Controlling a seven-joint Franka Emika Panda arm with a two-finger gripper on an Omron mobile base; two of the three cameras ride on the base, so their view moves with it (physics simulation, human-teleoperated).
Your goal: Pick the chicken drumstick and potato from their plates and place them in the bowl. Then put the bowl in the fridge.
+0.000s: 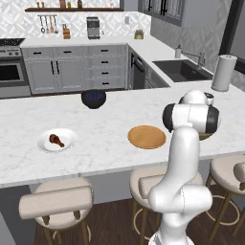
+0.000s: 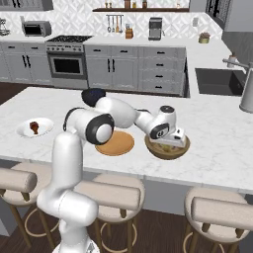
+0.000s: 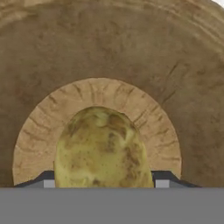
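Note:
The yellowish-olive potato (image 3: pixel 103 148) sits low inside the tan wooden bowl (image 3: pixel 109 52), over its lighter bottom. My gripper (image 3: pixel 103 179) reaches down into that bowl (image 2: pixel 168 150), and its two dark fingers (image 3: pixel 164 177) press against the potato's sides, shut on it. The flat orange-tan wooden plate (image 1: pixel 147 137) lies bare just left of the bowl. Far to the left, the reddish-brown chicken drumstick (image 1: pixel 56 139) rests on the glossy white plate (image 1: pixel 71 138). The fridge is out of view.
A small dark blue-black bowl (image 1: pixel 94 98) stands at the far side of the marble island. A paper towel roll (image 1: pixel 224 72) and the sink (image 1: pixel 182 69) are at the right. Padded stools (image 1: pixel 57 201) line the island's near edge.

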